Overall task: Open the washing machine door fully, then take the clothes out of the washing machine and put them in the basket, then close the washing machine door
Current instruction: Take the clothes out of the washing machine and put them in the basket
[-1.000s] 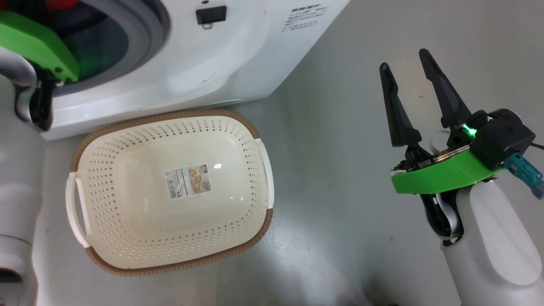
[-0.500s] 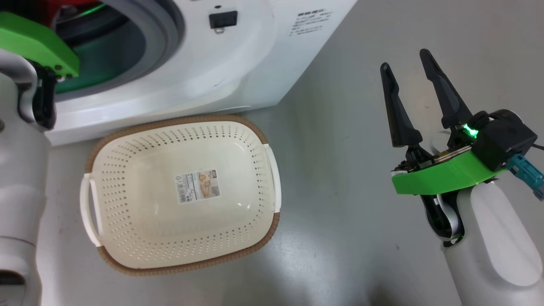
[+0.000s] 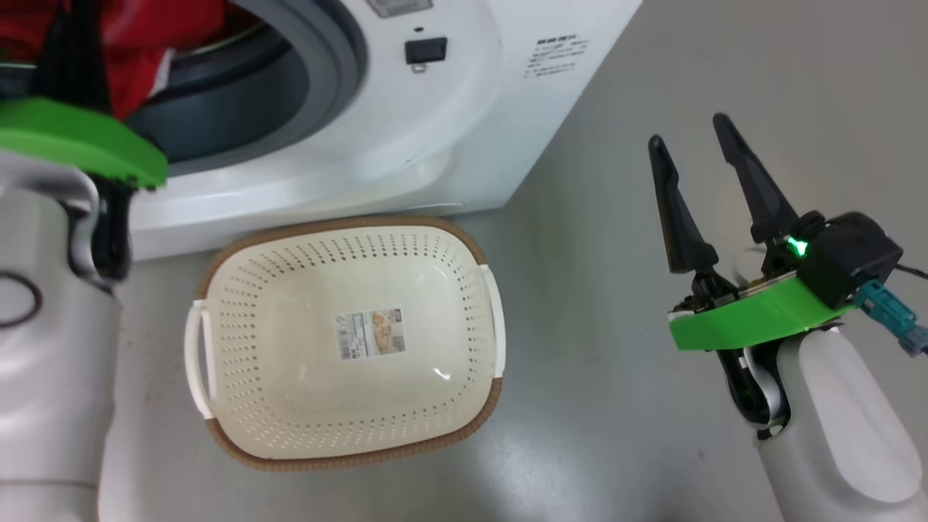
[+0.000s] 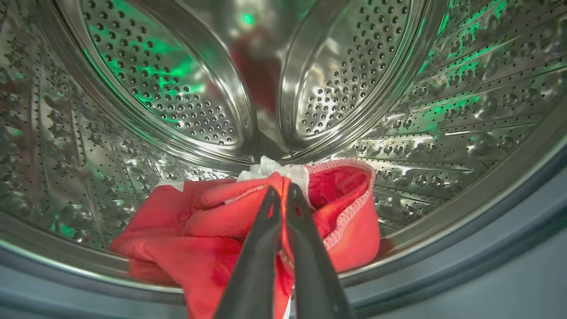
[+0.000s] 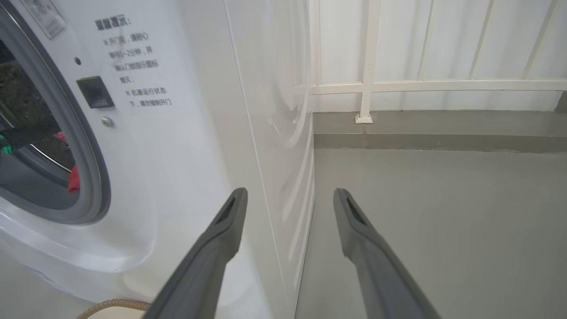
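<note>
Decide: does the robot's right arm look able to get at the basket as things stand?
Probably yes. The right hand is open and holds nothing, and only bare floor lies between it and the basket.

Open floor [image 3: 594, 377] right of the basket [image 3: 290, 420]; washing machine [image 3: 471, 123] just behind.

Pale white rounded forearms [image 3: 848, 435]; bright green wrist plates [image 3: 747, 322]; long tapering matte-black fingers [image 3: 680, 225] on right gripper [image 3: 689, 132]; black housing [image 3: 855, 254] with lit green LED [image 3: 797, 246], teal connector [image 3: 888, 308] alongside.
</note>
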### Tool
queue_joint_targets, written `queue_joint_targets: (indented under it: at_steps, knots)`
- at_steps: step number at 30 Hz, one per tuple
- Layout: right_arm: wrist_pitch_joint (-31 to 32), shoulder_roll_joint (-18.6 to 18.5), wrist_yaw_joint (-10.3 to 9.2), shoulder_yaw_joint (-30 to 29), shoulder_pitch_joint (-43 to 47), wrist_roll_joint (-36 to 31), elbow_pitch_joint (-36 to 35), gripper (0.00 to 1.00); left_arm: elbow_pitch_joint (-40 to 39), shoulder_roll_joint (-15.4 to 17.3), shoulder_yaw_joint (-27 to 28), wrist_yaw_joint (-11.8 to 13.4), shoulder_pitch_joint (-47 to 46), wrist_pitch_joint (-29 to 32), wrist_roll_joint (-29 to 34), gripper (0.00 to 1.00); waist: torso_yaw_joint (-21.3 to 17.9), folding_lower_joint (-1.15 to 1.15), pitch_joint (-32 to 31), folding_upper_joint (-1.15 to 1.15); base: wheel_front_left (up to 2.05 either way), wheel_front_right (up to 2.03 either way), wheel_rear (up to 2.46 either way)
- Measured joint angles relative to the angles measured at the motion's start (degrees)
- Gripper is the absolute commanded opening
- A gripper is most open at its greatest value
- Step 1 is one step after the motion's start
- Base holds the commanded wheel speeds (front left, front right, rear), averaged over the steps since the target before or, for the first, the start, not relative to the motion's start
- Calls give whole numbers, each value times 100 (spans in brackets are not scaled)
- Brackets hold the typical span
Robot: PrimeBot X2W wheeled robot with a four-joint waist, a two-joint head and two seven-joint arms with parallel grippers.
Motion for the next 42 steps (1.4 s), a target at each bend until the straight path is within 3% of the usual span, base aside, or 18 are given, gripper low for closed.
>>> queue_joint_targets:
  at_steps: [23,33,42]
  knots:
    - [0,-57,0,-20,453,157,325,100,-2095,-290,570,60,2346,0,396,0,212,0,-1067,0,0,0,0]
    - [0,-30,0,-112,792,207,369,100,-3439,-382,547,420,3390,78,552,0,214,0,-1659,0,0,0,0]
    - [0,30,0,-145,980,196,315,100,-5157,-372,407,711,3907,469,768,0,292,0,-1960,0,0,0,0]
